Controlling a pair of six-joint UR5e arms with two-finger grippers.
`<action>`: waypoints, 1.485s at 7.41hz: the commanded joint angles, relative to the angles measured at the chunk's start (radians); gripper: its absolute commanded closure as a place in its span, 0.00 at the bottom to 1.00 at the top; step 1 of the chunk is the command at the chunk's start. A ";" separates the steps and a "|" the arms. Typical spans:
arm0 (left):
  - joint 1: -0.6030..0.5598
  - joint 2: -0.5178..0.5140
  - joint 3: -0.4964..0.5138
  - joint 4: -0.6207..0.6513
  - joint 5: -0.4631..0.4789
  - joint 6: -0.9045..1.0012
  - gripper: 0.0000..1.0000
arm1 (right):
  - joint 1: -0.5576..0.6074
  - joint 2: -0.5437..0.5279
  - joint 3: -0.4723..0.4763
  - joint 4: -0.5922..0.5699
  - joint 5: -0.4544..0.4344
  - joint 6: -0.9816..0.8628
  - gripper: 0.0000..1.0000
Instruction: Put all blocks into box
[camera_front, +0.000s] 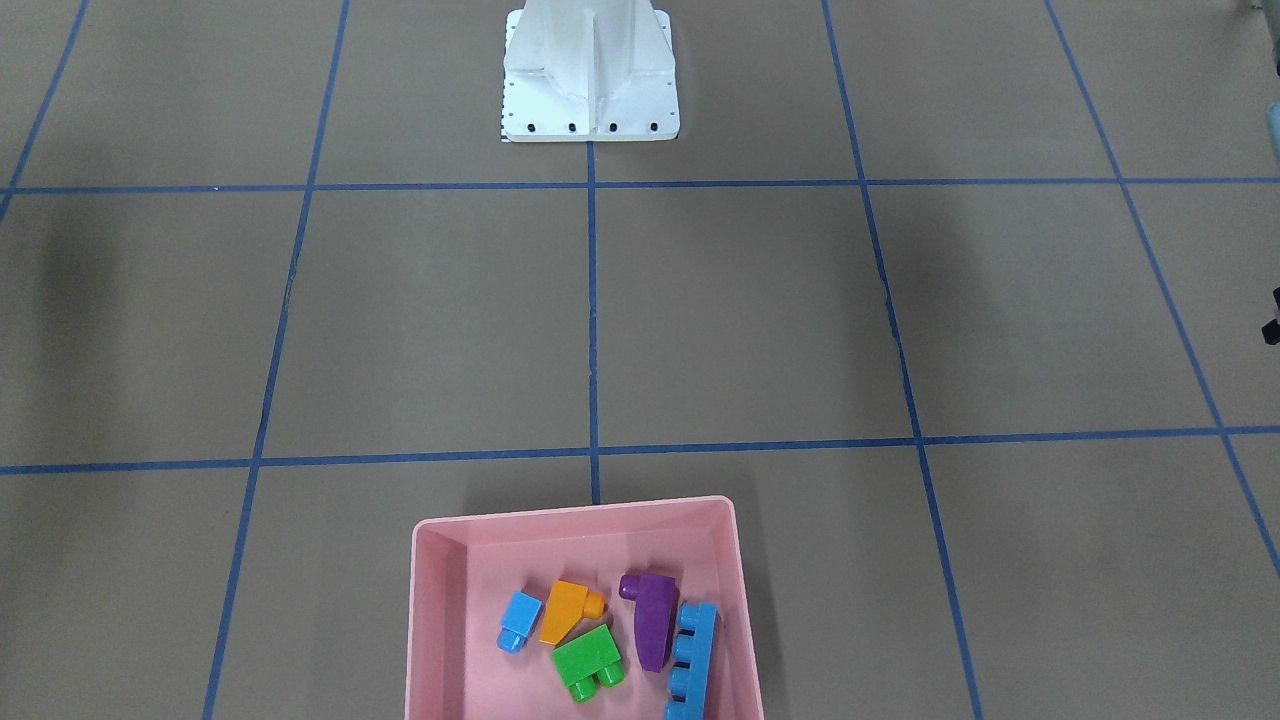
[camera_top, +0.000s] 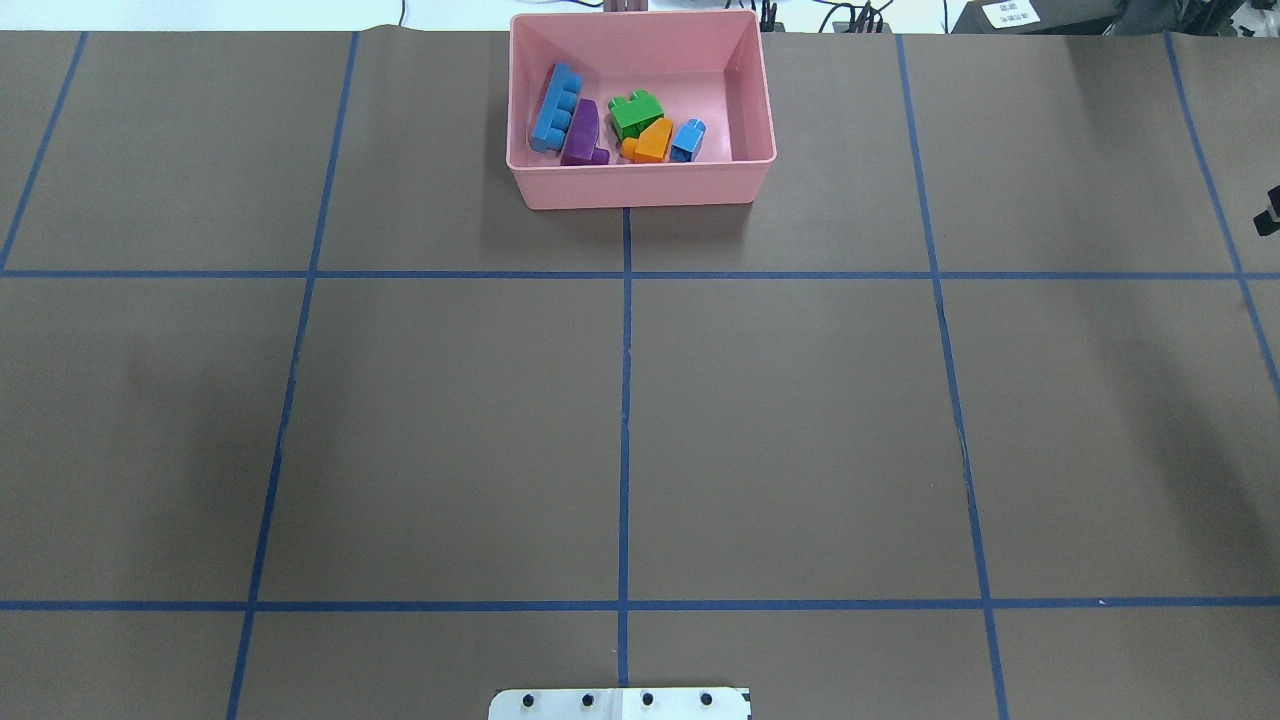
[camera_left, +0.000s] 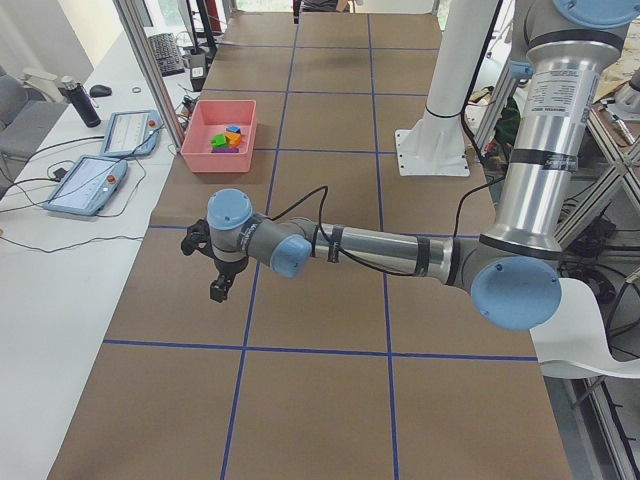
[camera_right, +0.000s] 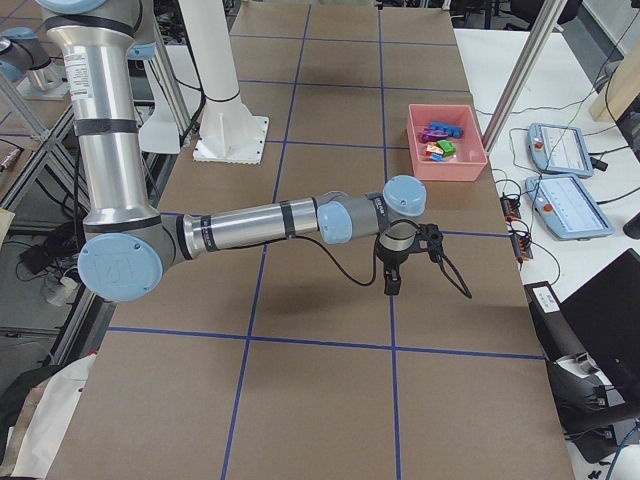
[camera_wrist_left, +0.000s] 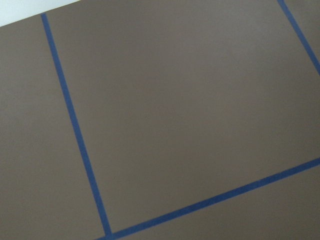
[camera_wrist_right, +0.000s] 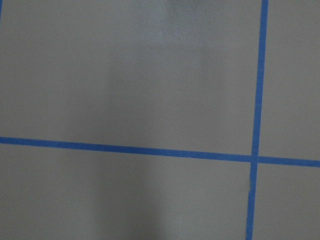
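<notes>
All five blocks (camera_top: 636, 112) lie in the pink box (camera_top: 640, 188), well apart from my left gripper (camera_left: 218, 290) and right gripper (camera_right: 392, 285). I cannot tell whether either is open, but both are holding nothing. I'd say the only risk left is a low arm swing knocking the box.

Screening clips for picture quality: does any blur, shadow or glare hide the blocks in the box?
Overhead: sharp, all five blocks clear in the box, soft shadows on the table only. Front-facing: sharp, but the frame edge crops the long blue block. Wrist views: slightly soft, only taped table.
</notes>
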 joint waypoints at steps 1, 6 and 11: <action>-0.010 0.100 -0.100 0.150 -0.037 0.028 0.00 | 0.032 -0.024 0.009 -0.033 0.043 -0.035 0.00; -0.044 0.175 -0.141 0.188 -0.031 0.008 0.00 | 0.058 -0.084 0.037 -0.057 0.044 -0.148 0.00; -0.043 0.163 -0.157 0.173 -0.036 -0.001 0.00 | 0.098 -0.068 0.031 -0.179 0.036 -0.254 0.00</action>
